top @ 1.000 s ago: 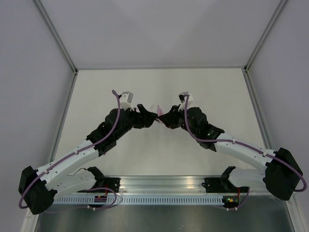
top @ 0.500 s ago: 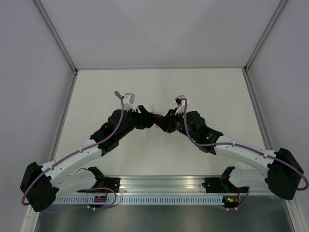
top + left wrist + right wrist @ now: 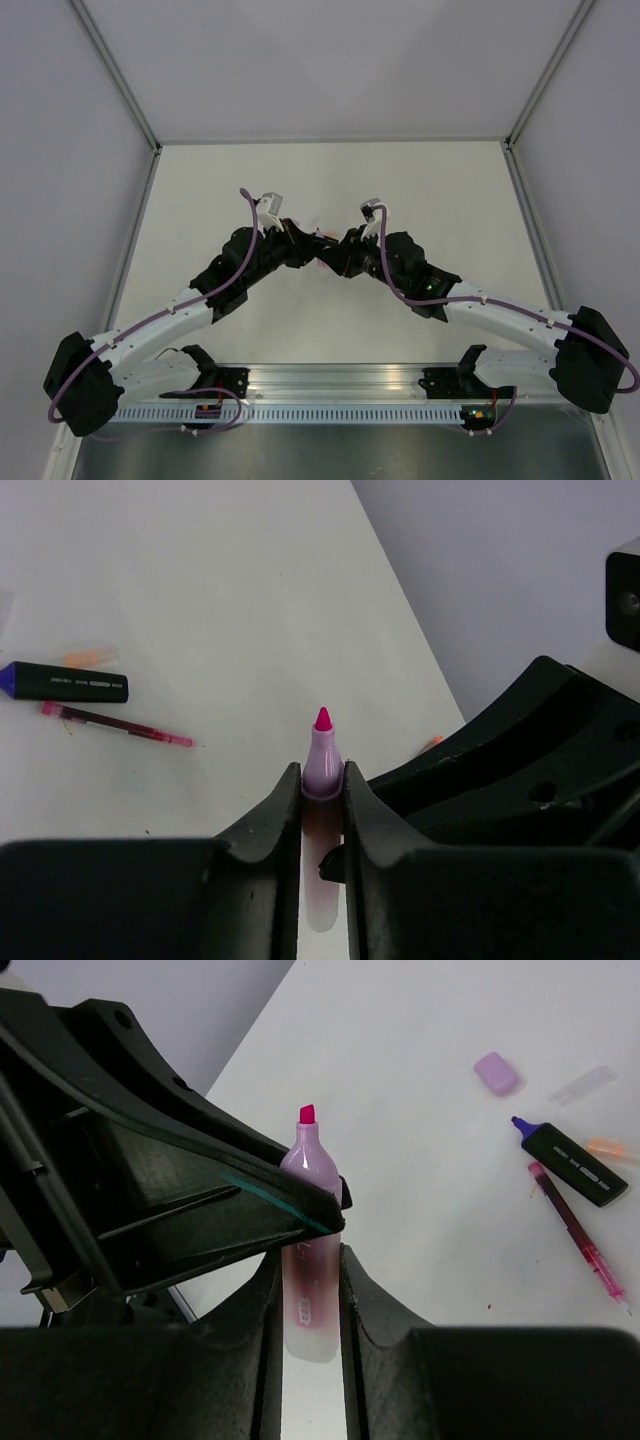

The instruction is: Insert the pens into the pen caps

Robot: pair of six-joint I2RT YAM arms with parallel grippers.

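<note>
A light purple pen (image 3: 311, 1260) with a bare pink tip (image 3: 307, 1113) stands between the jaws of my right gripper (image 3: 310, 1255), which is shut on its lower barrel. My left gripper (image 3: 322, 775) is shut on the same pen (image 3: 322, 760) just below its neck, and one of its fingers (image 3: 250, 1185) crosses the barrel in the right wrist view. The two grippers meet above the table's middle (image 3: 325, 250). On the table lie a dark navy pen (image 3: 570, 1163) with a blue tip, a slim pink-red pen (image 3: 580, 1235) and a light purple pen cap (image 3: 497, 1073).
A small orange cap (image 3: 608, 1147) and a clear cap (image 3: 583, 1083) lie near the navy pen (image 3: 70, 682). The slim pink-red pen (image 3: 115, 725) lies just in front of it. The white table (image 3: 330, 180) is walled by grey panels at the back and sides.
My left gripper has moved in toward the right one and closed its jaws on the light purple pen. The right arm has shifted slightly left, still holding the pen.
</note>
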